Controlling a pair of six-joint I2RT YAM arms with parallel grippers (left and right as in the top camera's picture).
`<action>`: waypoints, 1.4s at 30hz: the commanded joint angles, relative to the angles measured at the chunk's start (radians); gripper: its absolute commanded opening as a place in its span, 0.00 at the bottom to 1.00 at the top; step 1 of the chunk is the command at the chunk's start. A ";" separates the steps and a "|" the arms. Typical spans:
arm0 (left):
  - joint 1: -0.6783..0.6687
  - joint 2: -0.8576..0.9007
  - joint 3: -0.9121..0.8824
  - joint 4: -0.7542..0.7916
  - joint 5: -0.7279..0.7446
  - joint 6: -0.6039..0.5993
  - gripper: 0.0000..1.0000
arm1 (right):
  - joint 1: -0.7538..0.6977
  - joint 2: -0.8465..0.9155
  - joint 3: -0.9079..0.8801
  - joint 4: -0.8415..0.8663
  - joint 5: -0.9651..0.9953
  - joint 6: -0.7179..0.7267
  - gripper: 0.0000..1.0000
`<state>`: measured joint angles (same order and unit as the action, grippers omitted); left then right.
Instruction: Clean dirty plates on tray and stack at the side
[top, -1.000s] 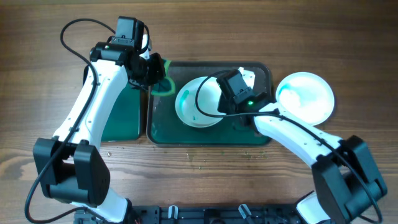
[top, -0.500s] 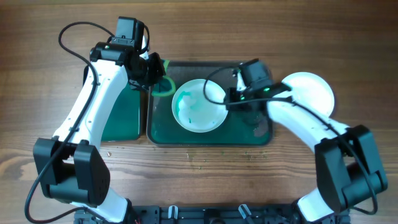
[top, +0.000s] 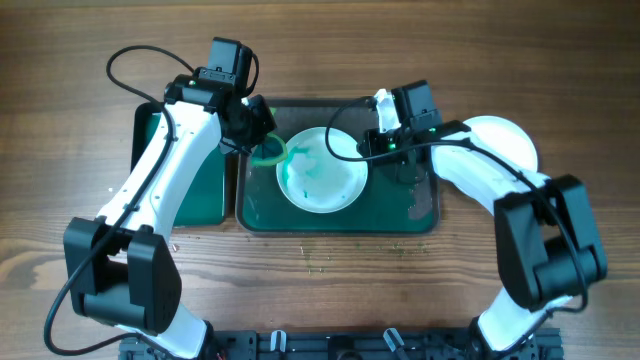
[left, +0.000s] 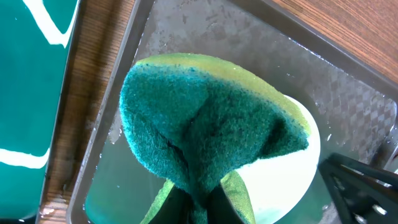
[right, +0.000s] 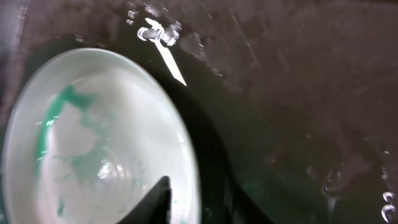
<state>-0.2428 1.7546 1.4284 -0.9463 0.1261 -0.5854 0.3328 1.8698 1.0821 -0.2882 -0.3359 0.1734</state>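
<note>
A white plate (top: 320, 182) with a green smear lies in the dark tray (top: 392, 212). My right gripper (top: 368, 150) is closing on its right rim; in the right wrist view one finger (right: 189, 190) lies over the plate (right: 93, 124) and the other is outside the rim, above the wet tray (right: 298, 93). My left gripper (top: 260, 138) is shut on a green sponge (top: 268, 153) at the plate's left rim. In the left wrist view the sponge (left: 205, 118) hangs from the gripper (left: 199, 208) over the plate's edge (left: 292, 180) and the tray (left: 249, 37). Another white plate (top: 505, 140) rests on the table to the right.
A smaller bright green tray (top: 190, 190) lies left of the dark tray, under my left arm. The right arm partly covers the side plate. Small crumbs dot the wooden table (top: 320, 260) in front of the tray.
The right gripper has turned beside the plate's right rim, and the plate went from tilted to flat. The left gripper barely moved with the sponge at the plate's rim.
</note>
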 joint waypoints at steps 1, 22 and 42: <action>-0.019 0.013 -0.006 0.003 -0.028 -0.056 0.04 | 0.004 0.065 0.021 0.027 -0.002 -0.001 0.25; -0.182 0.293 -0.008 0.188 -0.046 -0.040 0.04 | 0.008 0.089 0.015 -0.132 0.081 0.348 0.04; -0.167 0.345 -0.007 0.154 0.132 0.353 0.04 | 0.008 0.089 0.015 -0.133 0.080 0.343 0.04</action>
<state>-0.4480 2.0968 1.4315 -0.7849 0.5114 -0.0921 0.3367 1.9289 1.1099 -0.4068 -0.3103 0.5041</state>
